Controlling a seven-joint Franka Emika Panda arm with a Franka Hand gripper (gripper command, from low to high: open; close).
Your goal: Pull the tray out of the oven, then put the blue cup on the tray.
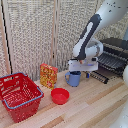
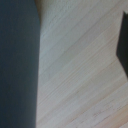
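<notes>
1. The arm is seen bent down over the wooden bench, its gripper hanging just above the blue cup.
2. The jaws are apart.
3. The blue cup stands upright on the bench, between the oven and a patterned box.
4. The oven door is open, and the tray is seen drawn forward.
5. A red bowl and a red basket are placed toward the exterior view's left.
6. In the wrist view, only blurred bench wood and dark shapes are shown.
</notes>
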